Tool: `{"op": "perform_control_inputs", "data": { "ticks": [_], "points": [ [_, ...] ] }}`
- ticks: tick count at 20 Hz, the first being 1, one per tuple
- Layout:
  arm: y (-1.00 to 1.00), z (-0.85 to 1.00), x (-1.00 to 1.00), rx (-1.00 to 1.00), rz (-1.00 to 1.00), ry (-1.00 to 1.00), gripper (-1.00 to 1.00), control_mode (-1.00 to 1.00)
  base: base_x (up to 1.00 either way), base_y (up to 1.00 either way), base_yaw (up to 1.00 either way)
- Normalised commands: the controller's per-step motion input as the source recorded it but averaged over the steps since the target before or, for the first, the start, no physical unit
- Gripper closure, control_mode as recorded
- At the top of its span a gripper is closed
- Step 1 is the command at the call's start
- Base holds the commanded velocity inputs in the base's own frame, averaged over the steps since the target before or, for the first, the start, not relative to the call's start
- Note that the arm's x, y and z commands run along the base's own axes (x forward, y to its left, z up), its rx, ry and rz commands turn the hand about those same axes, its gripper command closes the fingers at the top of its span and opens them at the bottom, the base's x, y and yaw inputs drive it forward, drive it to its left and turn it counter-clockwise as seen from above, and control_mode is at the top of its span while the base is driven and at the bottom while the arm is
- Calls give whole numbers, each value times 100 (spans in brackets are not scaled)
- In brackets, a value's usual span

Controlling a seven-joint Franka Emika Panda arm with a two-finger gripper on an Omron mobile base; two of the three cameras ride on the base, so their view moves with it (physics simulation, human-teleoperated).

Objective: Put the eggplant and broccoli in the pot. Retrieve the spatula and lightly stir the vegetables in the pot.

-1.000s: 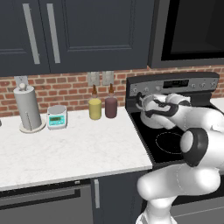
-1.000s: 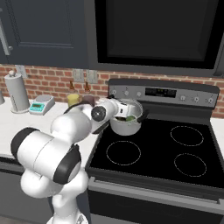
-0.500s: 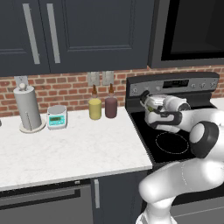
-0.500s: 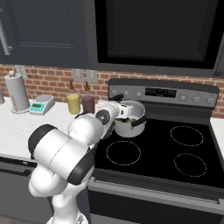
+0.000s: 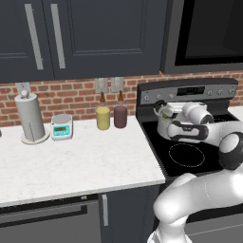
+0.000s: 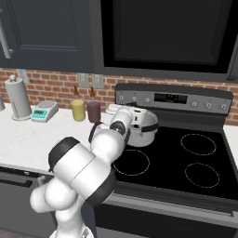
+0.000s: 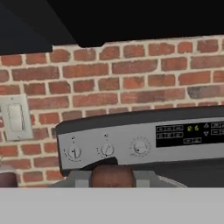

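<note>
The steel pot (image 5: pixel 164 128) (image 6: pixel 143 131) stands on the stove's rear-left burner. My gripper (image 5: pixel 174 114) (image 6: pixel 137 114) hovers over its mouth, level and facing the back wall. In the hand view the gripper (image 7: pixel 111 177) is shut on the brown-red handle of the spatula (image 7: pixel 112 176), pinched between the two grey fingers (image 7: pixel 81 179). The blade is hidden. A speck of green, the broccoli (image 5: pixel 164 114), shows just inside the pot's left rim. My hand and the pot's wall hide the eggplant.
A yellow jar (image 5: pixel 103 117) and a maroon jar (image 5: pixel 120 116) stand on the white counter (image 5: pixel 80 161) left of the stove. Farther left are a small scale (image 5: pixel 61 126) and a paper-towel roll (image 5: pixel 30 117). The stove's control panel (image 7: pixel 144 142) rises behind the pot.
My hand has swung right from the pot's left side to above its mouth and levelled out, and the elbow has moved right. The pot has shifted a little to the right.
</note>
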Motion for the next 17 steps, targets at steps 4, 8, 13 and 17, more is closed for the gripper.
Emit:
{"op": "perform_control_inputs", "data": {
  "ticks": [4,8,13,17],
  "points": [
    [-6,6,15,-9,0,0,100,-100,0,0,0],
    [-1,-14,37,-17,0,0,100,-100,0,0,0],
    [0,-61,34,-29,0,3,100,-100,0,0,0],
    [0,-83,-3,-40,0,1,100,-100,0,0,0]
  ]
}}
